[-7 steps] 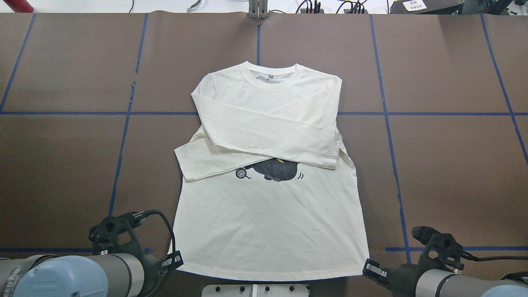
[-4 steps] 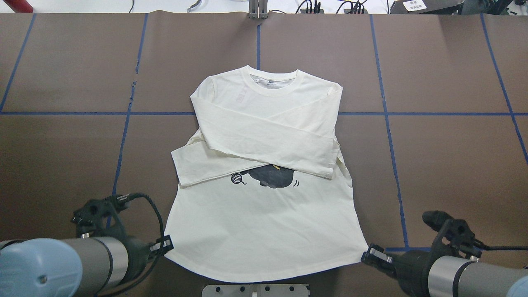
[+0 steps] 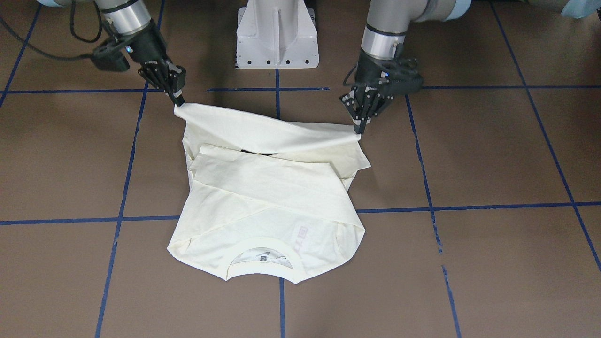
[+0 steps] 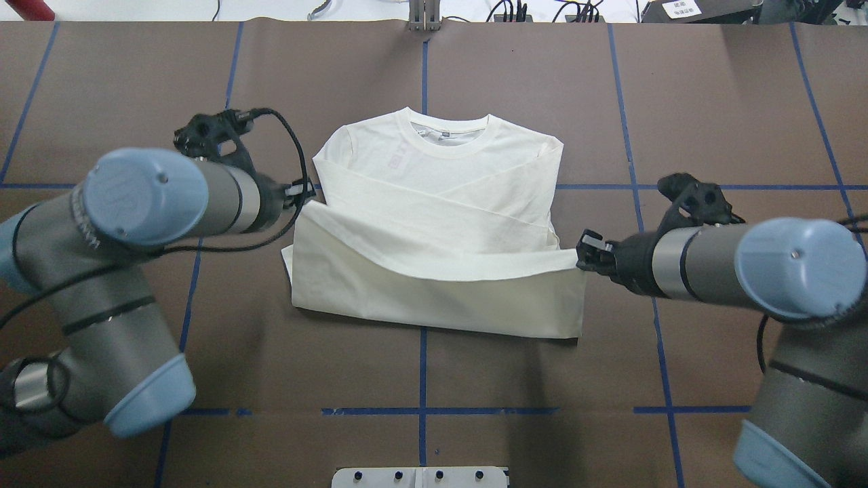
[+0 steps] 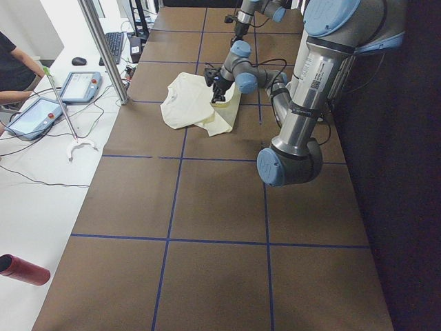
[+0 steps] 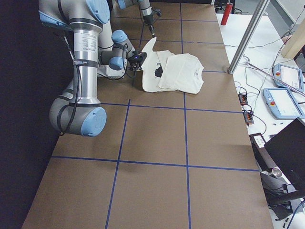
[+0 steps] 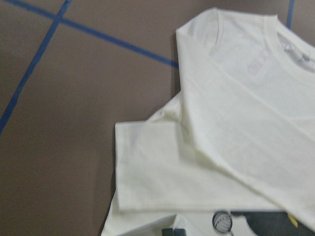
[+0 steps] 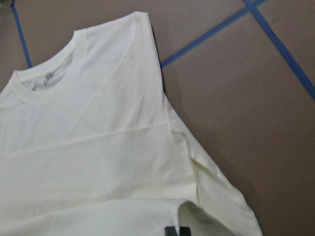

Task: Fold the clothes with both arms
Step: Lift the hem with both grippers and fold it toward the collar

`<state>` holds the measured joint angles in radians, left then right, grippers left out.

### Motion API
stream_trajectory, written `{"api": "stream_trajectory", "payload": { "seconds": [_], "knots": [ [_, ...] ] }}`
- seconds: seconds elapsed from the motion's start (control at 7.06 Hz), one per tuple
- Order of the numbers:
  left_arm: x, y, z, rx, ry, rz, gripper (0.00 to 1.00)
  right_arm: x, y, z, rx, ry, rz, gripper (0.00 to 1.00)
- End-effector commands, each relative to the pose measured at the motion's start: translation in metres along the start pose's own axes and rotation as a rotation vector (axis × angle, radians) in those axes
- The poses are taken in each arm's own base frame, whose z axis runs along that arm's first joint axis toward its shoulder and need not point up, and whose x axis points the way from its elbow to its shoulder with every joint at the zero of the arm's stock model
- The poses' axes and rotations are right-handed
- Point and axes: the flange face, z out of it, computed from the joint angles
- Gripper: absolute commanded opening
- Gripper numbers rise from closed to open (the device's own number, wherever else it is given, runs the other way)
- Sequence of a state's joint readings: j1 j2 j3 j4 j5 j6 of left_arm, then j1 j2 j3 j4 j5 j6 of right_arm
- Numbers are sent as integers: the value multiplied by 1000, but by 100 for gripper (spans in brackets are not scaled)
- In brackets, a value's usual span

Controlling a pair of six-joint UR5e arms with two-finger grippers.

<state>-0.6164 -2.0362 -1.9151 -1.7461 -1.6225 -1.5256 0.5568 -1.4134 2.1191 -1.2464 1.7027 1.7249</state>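
Mid-fold here. The cream T-shirt (image 4: 434, 169) lies in the middle of the worktop (image 4: 542, 379) with its collar (image 4: 444, 132) on the far side from the robot and the sleeves (image 4: 468, 217) crossed over the chest. The left gripper (image 4: 305, 193) is pinched down on one hem corner and the right gripper (image 4: 583, 252) on the other. The lower half is lifted and doubling back over the body.

What I'd watch: the hem (image 4: 420, 274) sags in the middle, and my left corner sits noticeably nearer the collar than my right one. So before going any further I'd bring the right side forward until both are level, then pull the two corners slightly apart to take out the slack.

After that I'd carry both corners toward the shoulders at the same pace, low over the fabric so the crossed sleeves don't get dragged. I'd set the corners down just short of the collar and only let go once the cloth is resting flat.
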Motion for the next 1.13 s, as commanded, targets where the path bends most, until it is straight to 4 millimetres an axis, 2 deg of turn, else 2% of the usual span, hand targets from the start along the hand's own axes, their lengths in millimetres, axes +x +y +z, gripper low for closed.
{"api": "stream_trajectory", "payload": {
  "seconds": [0.0,0.14,0.28,0.43,0.57,0.71,0.99],
  "knots": [
    [2,-82,88,64,29,-34,0,-28,-88,58,72,71,-63,0],
    [-6,-90,115,74,15,-38,0,-48,-108,92,81,101,-54,0],
    [5,-96,139,76,-16,-34,0,-46,-129,113,98,143,-71,0],
    [10,-102,159,101,3,-28,0,-49,-157,124,117,176,-105,0],
    [10,-106,177,121,1,-28,0,-59,-167,149,104,209,-105,0],
    [13,-107,183,119,-7,-27,0,-68,-171,162,103,225,-101,0],
    [13,-108,180,120,-7,50,0,-66,-171,167,101,235,-103,0]
  ]
}}
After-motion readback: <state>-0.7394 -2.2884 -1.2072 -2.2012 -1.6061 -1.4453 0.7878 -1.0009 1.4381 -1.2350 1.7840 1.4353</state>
